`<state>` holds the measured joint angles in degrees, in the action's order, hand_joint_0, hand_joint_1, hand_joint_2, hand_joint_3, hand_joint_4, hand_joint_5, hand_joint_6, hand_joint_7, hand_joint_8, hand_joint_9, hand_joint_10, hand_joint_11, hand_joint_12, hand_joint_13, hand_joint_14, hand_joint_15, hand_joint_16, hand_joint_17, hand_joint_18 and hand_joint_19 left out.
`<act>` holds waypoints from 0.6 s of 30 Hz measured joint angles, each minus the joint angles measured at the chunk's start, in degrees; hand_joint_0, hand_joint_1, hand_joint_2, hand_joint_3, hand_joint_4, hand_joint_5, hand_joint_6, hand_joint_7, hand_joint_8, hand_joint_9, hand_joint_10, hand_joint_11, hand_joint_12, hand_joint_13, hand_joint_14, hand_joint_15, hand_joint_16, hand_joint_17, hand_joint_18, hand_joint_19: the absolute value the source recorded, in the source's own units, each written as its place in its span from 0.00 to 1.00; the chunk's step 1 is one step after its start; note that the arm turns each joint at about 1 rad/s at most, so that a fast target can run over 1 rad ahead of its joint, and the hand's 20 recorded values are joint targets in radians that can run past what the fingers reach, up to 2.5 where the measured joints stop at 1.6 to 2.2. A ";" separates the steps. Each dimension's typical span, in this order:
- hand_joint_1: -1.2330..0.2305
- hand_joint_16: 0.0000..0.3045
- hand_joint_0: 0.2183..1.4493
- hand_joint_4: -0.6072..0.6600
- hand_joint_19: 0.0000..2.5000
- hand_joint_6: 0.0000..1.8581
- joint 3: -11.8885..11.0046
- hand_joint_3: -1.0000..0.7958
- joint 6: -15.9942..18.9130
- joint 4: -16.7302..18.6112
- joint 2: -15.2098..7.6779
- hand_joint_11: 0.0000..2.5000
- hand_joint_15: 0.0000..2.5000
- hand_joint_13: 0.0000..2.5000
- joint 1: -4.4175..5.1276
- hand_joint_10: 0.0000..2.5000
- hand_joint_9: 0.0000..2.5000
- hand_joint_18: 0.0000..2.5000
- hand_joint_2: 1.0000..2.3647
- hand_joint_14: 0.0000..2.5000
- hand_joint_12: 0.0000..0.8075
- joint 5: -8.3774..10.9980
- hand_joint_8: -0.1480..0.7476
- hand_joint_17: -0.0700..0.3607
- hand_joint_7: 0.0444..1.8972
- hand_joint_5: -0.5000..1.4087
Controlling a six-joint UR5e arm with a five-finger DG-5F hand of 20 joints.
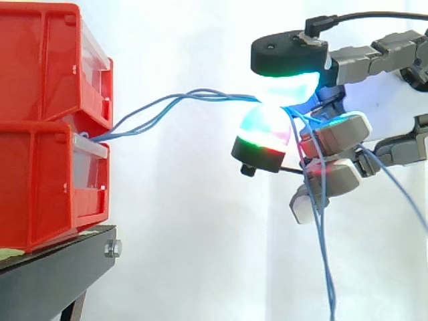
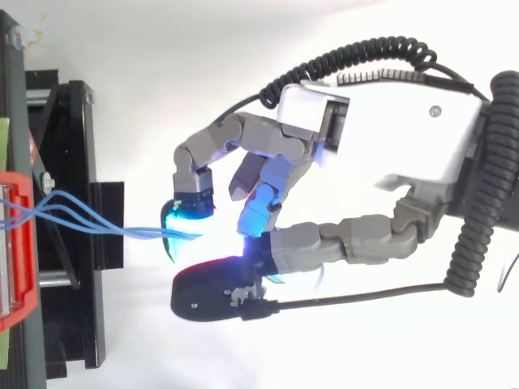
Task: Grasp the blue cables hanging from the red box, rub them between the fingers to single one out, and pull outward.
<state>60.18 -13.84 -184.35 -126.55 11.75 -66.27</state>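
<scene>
Two glowing pads (image 1: 267, 127) are pressed together on the blue cables (image 1: 227, 95). The upper pad shines white and cyan, the lower one green, red and cyan, and the strands are clamped in the seam between them. The other fingers are curled in at 4 o'clock of the pinch. The loose ends of the cables run down across them and hang toward 6 o'clock, past the bottom edge of the side view. From the pinch the strands lead toward 9 o'clock, bunched close at the pads. They then spread apart and dip toward 8 o'clock into the open front of the lower red bin (image 1: 40, 187). They cross free air in gentle curves, not drawn straight. The hand (image 2: 413, 138) lies at 3 o'clock of the bins, well apart from them. An upper red bin (image 1: 40, 60) is stacked on the lower one, and both rest on the black stand (image 1: 60, 267) at 7 o'clock of the side view. Seen from above, the cables fan out from the bin at 9 o'clock and meet at the pads. A white curtain (image 1: 187, 234) hangs behind
</scene>
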 measured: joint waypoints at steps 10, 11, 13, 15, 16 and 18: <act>0.36 0.19 0.20 0.56 0.23 0.39 -0.59 0.28 -1.07 -0.04 0.01 0.47 0.38 0.41 -0.14 0.01 0.51 0.22 0.00 0.01 0.52 0.01 0.48 0.47 0.57 0.20; 0.37 0.20 0.19 0.57 0.23 0.37 -0.61 0.28 -1.08 -0.05 0.02 0.45 0.35 0.40 -0.14 0.01 0.50 0.23 0.00 0.01 0.52 0.01 0.49 0.47 0.60 0.20; 0.40 0.20 0.17 0.56 0.22 0.34 -0.64 0.28 -1.09 -0.04 0.04 0.39 0.30 0.37 -0.15 0.01 0.49 0.23 0.00 0.01 0.53 0.00 0.49 0.48 0.63 0.21; 0.43 0.20 0.17 0.56 0.22 0.32 -0.65 0.28 -1.09 -0.05 0.05 0.35 0.27 0.35 -0.15 0.01 0.47 0.22 0.00 0.01 0.52 0.00 0.49 0.48 0.66 0.21; 0.45 0.20 0.17 0.55 0.21 0.31 -0.65 0.28 -1.09 -0.05 0.06 0.34 0.27 0.35 -0.15 0.01 0.47 0.22 0.00 0.01 0.52 0.00 0.49 0.48 0.68 0.22; 0.47 0.19 0.19 0.53 0.22 0.29 -0.66 0.28 -1.08 -0.07 0.06 0.33 0.26 0.34 -0.21 0.01 0.47 0.21 0.00 0.01 0.51 0.00 0.48 0.47 0.71 0.22</act>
<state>59.52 -14.93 -184.42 -126.48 11.54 -66.27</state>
